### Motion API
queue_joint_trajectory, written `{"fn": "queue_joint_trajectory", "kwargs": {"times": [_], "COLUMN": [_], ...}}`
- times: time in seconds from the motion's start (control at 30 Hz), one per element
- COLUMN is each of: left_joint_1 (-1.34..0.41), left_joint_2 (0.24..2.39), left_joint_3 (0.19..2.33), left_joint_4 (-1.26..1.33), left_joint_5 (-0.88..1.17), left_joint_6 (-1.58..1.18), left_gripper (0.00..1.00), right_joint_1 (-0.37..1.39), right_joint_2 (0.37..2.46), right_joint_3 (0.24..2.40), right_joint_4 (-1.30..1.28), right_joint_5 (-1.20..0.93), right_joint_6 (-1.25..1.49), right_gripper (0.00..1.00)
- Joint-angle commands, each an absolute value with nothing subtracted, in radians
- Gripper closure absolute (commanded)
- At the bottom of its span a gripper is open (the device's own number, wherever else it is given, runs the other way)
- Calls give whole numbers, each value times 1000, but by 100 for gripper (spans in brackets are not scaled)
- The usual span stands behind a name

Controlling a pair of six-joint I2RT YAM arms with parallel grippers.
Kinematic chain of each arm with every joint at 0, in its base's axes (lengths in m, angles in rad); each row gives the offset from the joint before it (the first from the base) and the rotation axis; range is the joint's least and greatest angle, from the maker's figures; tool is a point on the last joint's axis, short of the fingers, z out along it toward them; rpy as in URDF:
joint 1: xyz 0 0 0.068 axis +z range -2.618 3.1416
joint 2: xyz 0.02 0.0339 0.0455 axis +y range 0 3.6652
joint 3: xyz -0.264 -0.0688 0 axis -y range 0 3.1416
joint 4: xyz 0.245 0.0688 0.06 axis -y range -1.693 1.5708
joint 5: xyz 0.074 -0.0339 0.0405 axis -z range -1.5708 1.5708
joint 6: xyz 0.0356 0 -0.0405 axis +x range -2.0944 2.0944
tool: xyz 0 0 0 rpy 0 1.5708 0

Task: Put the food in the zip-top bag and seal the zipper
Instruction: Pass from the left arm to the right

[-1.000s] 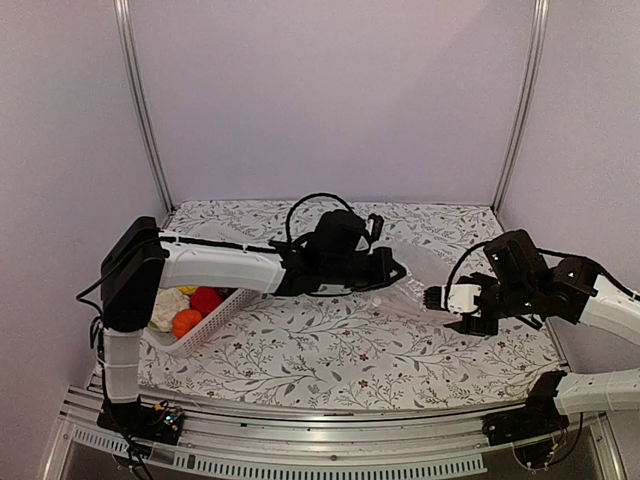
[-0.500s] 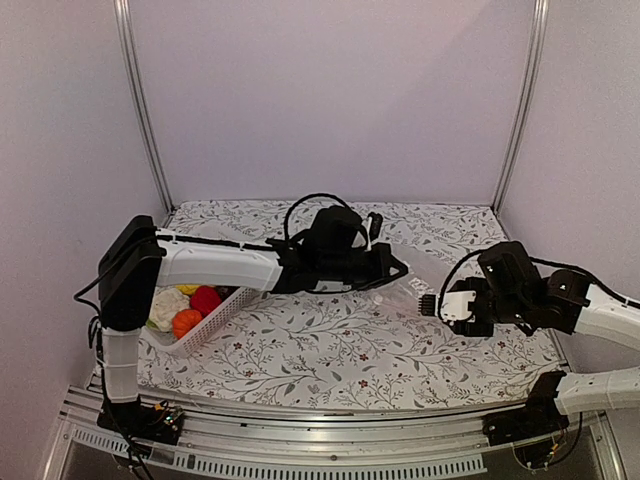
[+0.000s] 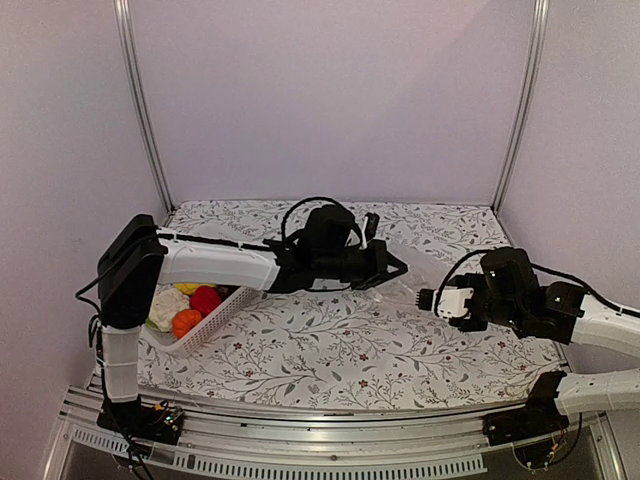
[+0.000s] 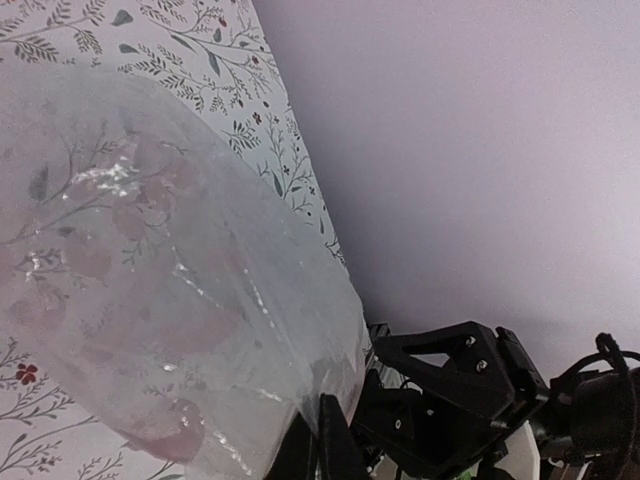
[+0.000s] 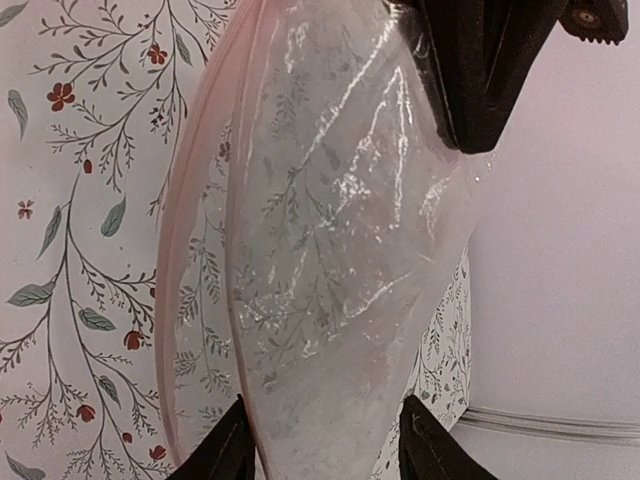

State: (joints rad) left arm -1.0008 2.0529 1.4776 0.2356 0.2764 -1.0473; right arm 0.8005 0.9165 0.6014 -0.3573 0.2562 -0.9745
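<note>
**Contents of tabletop, listed left to right**

Item 1. Basket [image 3: 218, 318], white lattice plastic, at the left edge of the flower-printed tabletop [image 3: 330, 355], tilted with its near side lower. It holds the food: a white cauliflower [image 3: 165, 306] furthest left, an orange piece [image 3: 186, 322] nearest the front, a red piece [image 3: 207, 299] beside them and a yellow piece [image 3: 187, 289] partly hidden at the back. No food is in the bag.

Item 2. Left arm [image 3: 215, 266], white and black, reaching from the left across the basket to mid-table.

Item 3. Left hand [image 3: 392, 270], closed, pinching one end of the zip-top bag [image 5: 340, 230] and holding that end up off the tabletop.

Item 4. Zip-top bag, clear and crinkly, empty, hanging between the two hands at the centre of the tabletop. The printed cloth shows through it. In the right wrist view it runs from the left hand at the top down to the right hand at the bottom.

Item 5. Zipper [image 5: 172, 300], a pinkish strip along the bag's long left-hand edge in the right wrist view. Whether it is pressed together cannot be told.

Item 6. Right hand [image 3: 422, 298], just right of the bag, its fingers [image 5: 228, 452] apart on either side of the bag's free end. Whether they touch the plastic cannot be told.
</note>
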Motion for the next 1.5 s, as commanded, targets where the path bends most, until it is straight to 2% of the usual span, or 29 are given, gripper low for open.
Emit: {"fn": "queue_joint_trajectory", "kwargs": {"times": [0.0,0.2,0.37,0.5,0.57,0.6,0.63,0.7,0.77,0.9,1.0,1.07,1.33,1.47], "left_joint_1": [-972,-959,-953,-952,-950,-948,-948,-944,-945,-1000,-1083,-1139,-1180,-1176], "left_joint_2": [2006,1995,1996,1996,1993,1991,1987,1951,1893,1734,1676,1680,1846,1904], "left_joint_3": [1441,1432,1430,1431,1430,1430,1428,1405,1358,1234,1155,1114,1184,1272], "left_joint_4": [320,325,345,338,334,327,317,304,302,279,300,344,469,403], "left_joint_5": [336,326,342,346,343,336,315,241,111,-278,-530,-613,-555,-567], "left_joint_6": [-1118,-1129,-1149,-1149,-1148,-1145,-1135,-1102,-1032,-896,-869,-902,-988,-1039], "left_gripper": [100,100,100,100,100,95,81,59,45,34,31,30,32,33], "right_joint_1": [810,817,819,819,819,819,819,814,802,752,744,744,744,746], "right_joint_2": [877,864,877,901,923,930,939,959,984,1073,1125,1174,1300,1332], "right_joint_3": [558,541,531,535,545,550,557,579,612,701,762,794,897,928], "right_joint_4": [-264,-273,-238,-149,-120,-104,-92,-84,-83,-78,-73,-67,-66,-89], "right_joint_5": [253,227,236,281,295,299,297,285,277,283,294,301,289,295], "right_joint_6": [-1024,-1055,-1070,-1057,-1050,-1046,-1038,-1002,-954,-840,-746,-690,-551,-522], "right_gripper": [52,52,57,71,85,92,99,100,100,100,100,100,100,100]}}
